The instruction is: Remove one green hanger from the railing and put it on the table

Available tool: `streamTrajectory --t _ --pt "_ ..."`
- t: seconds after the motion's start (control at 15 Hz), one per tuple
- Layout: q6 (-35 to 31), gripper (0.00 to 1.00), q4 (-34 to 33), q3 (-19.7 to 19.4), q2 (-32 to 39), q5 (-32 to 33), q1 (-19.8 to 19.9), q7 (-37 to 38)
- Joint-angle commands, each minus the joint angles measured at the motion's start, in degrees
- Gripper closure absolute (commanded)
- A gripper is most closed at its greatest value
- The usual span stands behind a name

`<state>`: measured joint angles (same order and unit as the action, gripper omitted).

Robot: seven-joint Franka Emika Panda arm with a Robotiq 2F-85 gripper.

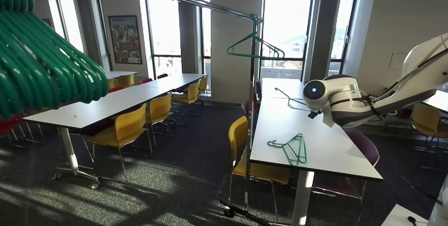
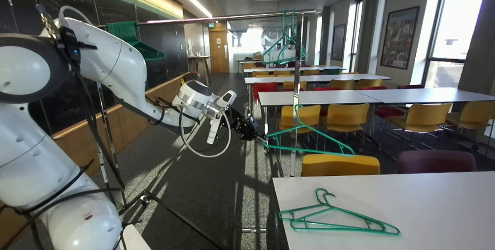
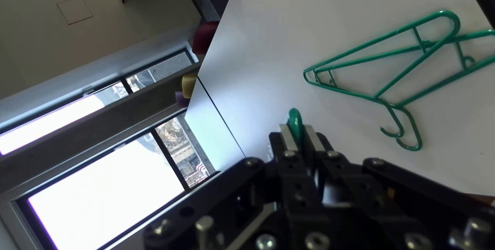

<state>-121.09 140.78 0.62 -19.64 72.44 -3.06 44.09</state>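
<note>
- In an exterior view: table (image 1: pixel 330 156), white top, dark rim, its short near edge toward me.
- Laid hangers (image 1: pixel 296 153), two, green, overlapping flat by the tabletop's near left corner and reaching the short edge.
- Green hanger (image 1: pixel 289 98), thin, triangular, seen against the white top; hook toward the long left edge, far end hidden behind the wrist of the white arm (image 1: pixel 353 103).
- Railing (image 1: pixel 213 6), metal bar, on a slim upright (image 1: pixel 252 89) beside the near left corner.
- Hung hangers (image 1: pixel 252 35), green, at the railing's end; I count at least two.
- In an exterior view: claw (image 2: pixel 265 140), black, pinched narrow on a lower corner of the green hanger, which is in the air, off the railing, nearly upright, hook uppermost; it shows above the tabletop's far edge, near its left corner.
- Laid hangers, along the left edge, hooks toward the far edge.
- Yellow chair (image 2: pixel 340 165), purple chair (image 2: pixel 437 161), backs just beyond the far edge.
- Dense bunch of hangers (image 2: pixel 135 41), green, on the railing's left stretch, well apart from the hung hangers.
- In the wrist view: fingertips (image 3: pixel 288 137) tight on a green bar of the hanger; laid hangers beyond, two hooks side by side; a dark tabletop edge at upper right.
</note>
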Motion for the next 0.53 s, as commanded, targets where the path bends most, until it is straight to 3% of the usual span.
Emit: streamTrajectory --t 0.0,0.47 --pt "-2.9 0.98 -1.3 -0.9 4.4 1.4 1.1 0.2" --pt "-7.5 0.98 -4.5 -3.0 13.4 4.5 3.7 1.3"
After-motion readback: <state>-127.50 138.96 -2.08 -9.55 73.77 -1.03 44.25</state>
